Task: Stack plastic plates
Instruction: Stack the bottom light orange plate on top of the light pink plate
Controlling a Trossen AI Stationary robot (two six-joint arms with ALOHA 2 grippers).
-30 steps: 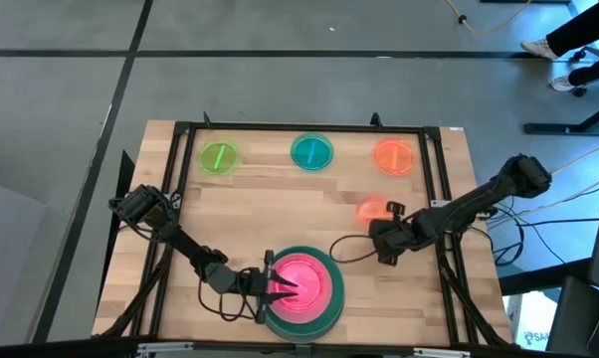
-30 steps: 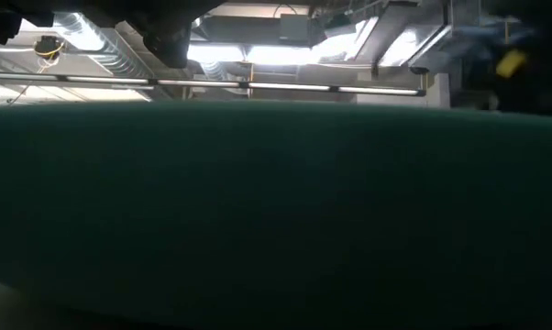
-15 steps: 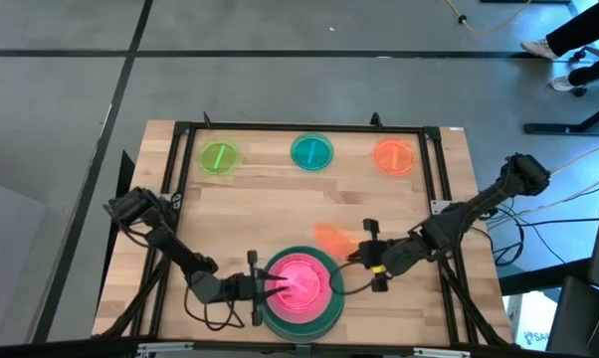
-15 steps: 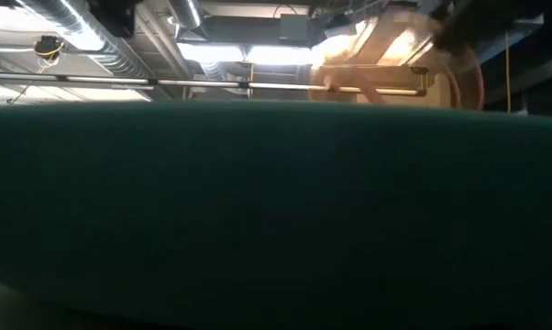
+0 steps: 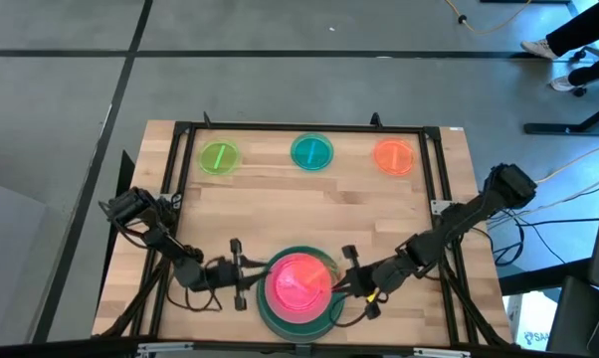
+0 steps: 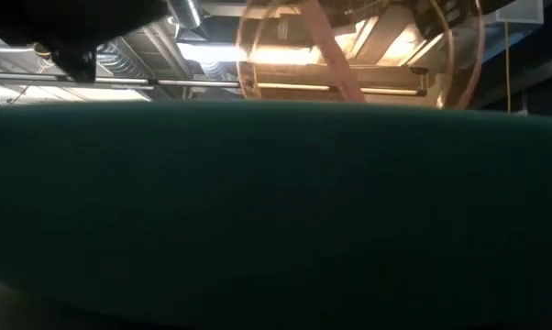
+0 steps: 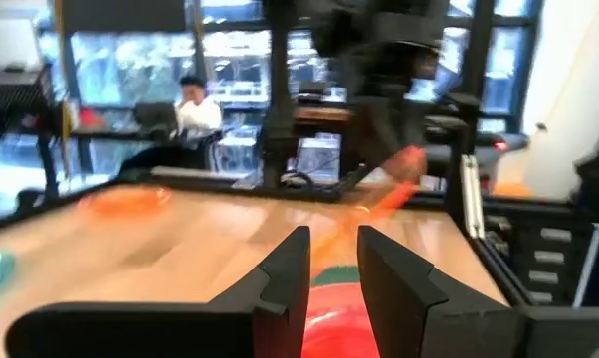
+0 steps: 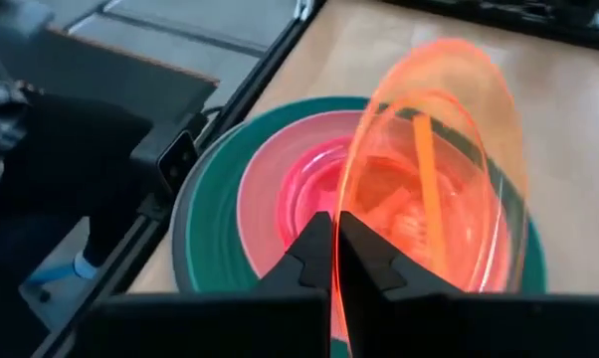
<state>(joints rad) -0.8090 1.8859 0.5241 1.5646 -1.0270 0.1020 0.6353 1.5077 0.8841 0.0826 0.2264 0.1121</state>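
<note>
A: Item one, left side?
B: Left tool [image 5: 238,278], low on the light slatted wooden bench [image 5: 280,204], just left of the stack. Fingers spread a little with nothing between them, apparently parked clear of the drop zone.

A: Centre, near edge?
B: The stack: large round opaque dark green plastic plate [image 5: 301,313] at the bottom, a paler pink plate ring on it, then a small glossy translucent pink plastic plate [image 5: 298,283]. Widest lowest, probably for stability.

A: Right of it?
B: Right tool [image 5: 347,278], fingers pressed on the rim of a small translucent orange plastic plate [image 8: 434,189]. The plate is thin and see-through, held tilted on edge over the stack, likely so it can be laid flat on top.

A: Far row?
B: Three small translucent round plates, well apart: lime green plastic plate [image 5: 219,157] left, teal plastic plate [image 5: 311,152] middle, second orange plastic plate [image 5: 394,155] right. Each lies flat and is not yet stacked.
</note>
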